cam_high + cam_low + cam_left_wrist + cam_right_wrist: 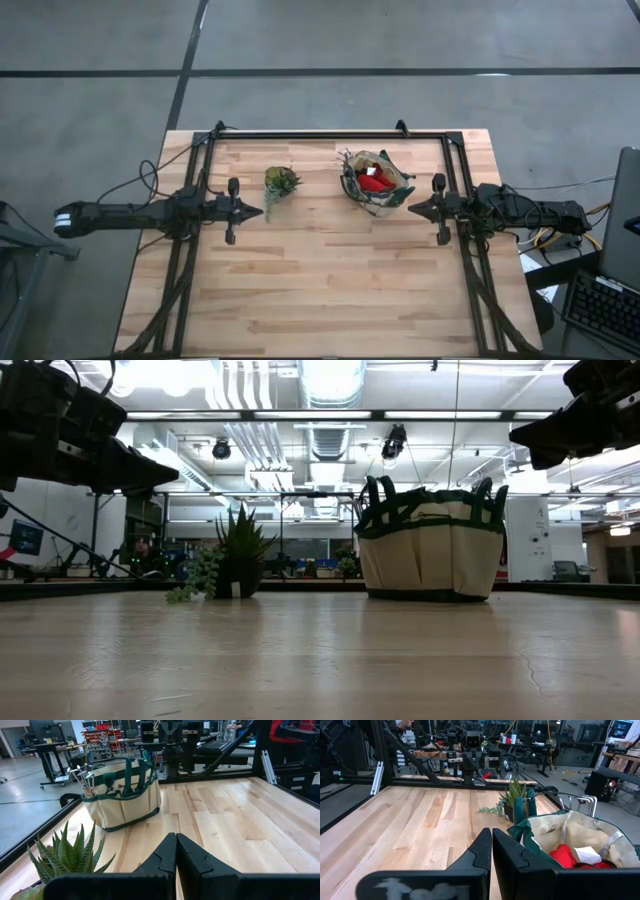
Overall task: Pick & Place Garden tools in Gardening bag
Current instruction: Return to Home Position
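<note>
The beige gardening bag [374, 183] with dark green trim stands upright on its base at the table's far middle, also clear in the low view [432, 550]. A red glove [566, 856] shows inside it, and metal tool ends [82, 776] stick up from its side. My left gripper [258, 211] hovers shut at the left, pointing level toward the bag. My right gripper [413, 209] hovers shut at the right, just near of the bag. Neither touches anything.
A small potted leafy plant [281, 183] stands left of the bag, just far of my left gripper. A black frame [330, 135] runs along the table's far edge and both sides. The near half of the wooden table [320, 300] is bare board.
</note>
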